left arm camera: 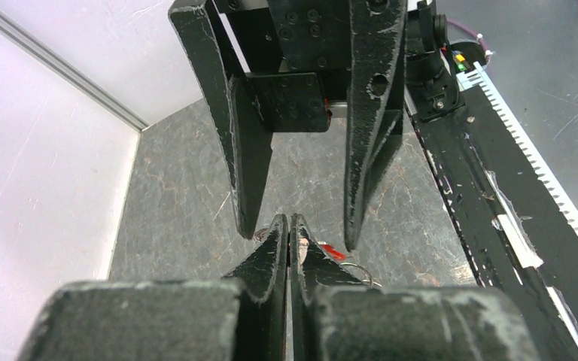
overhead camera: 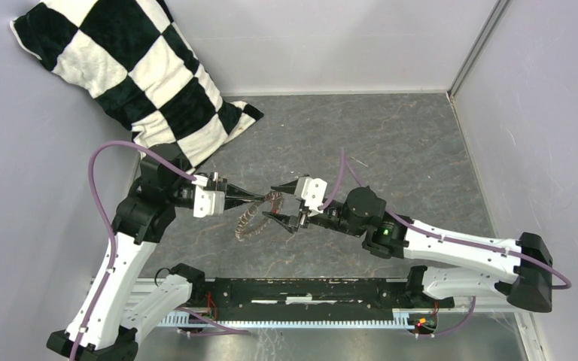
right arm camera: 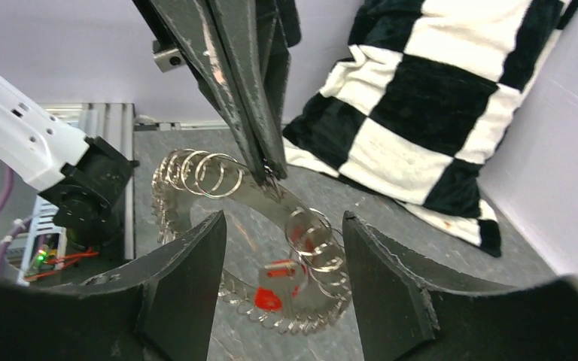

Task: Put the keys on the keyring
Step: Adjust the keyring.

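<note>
The left gripper [right arm camera: 269, 167] jaws were pressed together, pinching the keyring [right arm camera: 196, 173], which hung below their tips. The right gripper [right arm camera: 282, 233] jaws stood spread facing them; a silver piece with red on it was visible among the rings. Recommended: close on one ring only

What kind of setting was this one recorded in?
Most likely a lab robot cell rather than a home. Plain pale walls box in a grey stone-patterned tabletop, a black mounting rail with wiring lines its near edge, and a checkered pillow leans in the far left corner.
</note>
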Controlling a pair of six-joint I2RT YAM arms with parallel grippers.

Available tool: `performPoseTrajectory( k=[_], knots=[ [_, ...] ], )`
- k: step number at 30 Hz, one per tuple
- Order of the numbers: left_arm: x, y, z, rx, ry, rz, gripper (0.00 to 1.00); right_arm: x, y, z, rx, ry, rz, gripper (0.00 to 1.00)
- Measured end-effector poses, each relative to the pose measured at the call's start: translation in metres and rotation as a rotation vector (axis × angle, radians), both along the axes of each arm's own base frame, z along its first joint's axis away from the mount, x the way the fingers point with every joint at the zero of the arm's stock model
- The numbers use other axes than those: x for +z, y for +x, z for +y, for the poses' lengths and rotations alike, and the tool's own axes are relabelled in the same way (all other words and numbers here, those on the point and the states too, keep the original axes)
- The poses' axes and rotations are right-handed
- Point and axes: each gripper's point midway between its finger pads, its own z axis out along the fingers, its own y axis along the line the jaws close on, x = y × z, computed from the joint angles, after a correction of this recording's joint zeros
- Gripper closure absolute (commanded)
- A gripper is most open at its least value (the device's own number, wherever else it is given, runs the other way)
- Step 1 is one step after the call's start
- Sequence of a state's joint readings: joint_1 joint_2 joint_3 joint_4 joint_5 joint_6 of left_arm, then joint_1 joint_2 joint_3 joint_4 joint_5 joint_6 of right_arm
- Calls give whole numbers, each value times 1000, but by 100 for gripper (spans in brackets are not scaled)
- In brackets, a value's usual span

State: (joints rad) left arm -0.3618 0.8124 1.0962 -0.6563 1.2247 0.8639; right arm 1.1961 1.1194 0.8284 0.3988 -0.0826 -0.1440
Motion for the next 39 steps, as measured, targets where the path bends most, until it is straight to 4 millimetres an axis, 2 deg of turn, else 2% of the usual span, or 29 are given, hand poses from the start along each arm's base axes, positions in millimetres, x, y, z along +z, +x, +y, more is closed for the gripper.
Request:
performPoseTrajectory(
  k=[3,7,11,16,19,22,34,39],
  knots=[
    [1,-1,0,0,-2,-4,98,3,3,-8,-29,-25,-35,49],
    [1,-1,0,-1,-2,-6,98,18,6,-11,-44,-20,-76,63],
    [1,-1,0,-1,-2,-5,98,30,6,-8,-34,-6,-95,69],
    [0,1,1,17,4,-6,98,27,6,-3,-24,-18,-96,69],
    [0,1,2,21,5,-7,98,27,6,-2,-21,-20,-97,60],
    [0,0,3,22,6,-4,98,28,8,-2,-26,-21,-97,56],
    [-1,-2,3,19,8,5,98,28,5,-3,-12,-18,-96,55],
    [0,-3,3,14,5,-2,98,15,0,-6,10,-37,-82,55]
  ],
)
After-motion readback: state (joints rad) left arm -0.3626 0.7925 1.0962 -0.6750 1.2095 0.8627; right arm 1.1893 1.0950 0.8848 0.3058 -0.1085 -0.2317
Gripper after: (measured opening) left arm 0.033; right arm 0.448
